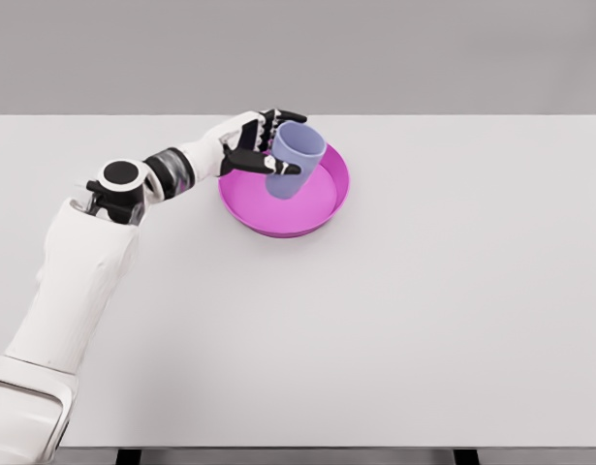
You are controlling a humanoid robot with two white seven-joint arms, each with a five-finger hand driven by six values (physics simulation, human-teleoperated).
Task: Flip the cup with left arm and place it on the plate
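One cup (296, 160), one plate (322, 208), one table (453, 310)

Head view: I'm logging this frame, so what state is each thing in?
Cup: mouth up, slightly tilted, over the plate, held; whether it touches the plate, I cannot tell.
Plate: flat on the table, right way up.
Left hand: fingers closed around the cup.
Table: carries the plate.
Right arm: not in view.

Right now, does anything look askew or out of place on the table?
Only the cup: it leans, mouth up and tilted to the right, over the pink plate, gripped by the left robot hand. Whether its base touches the plate cannot be told. Nothing spilled or damaged.
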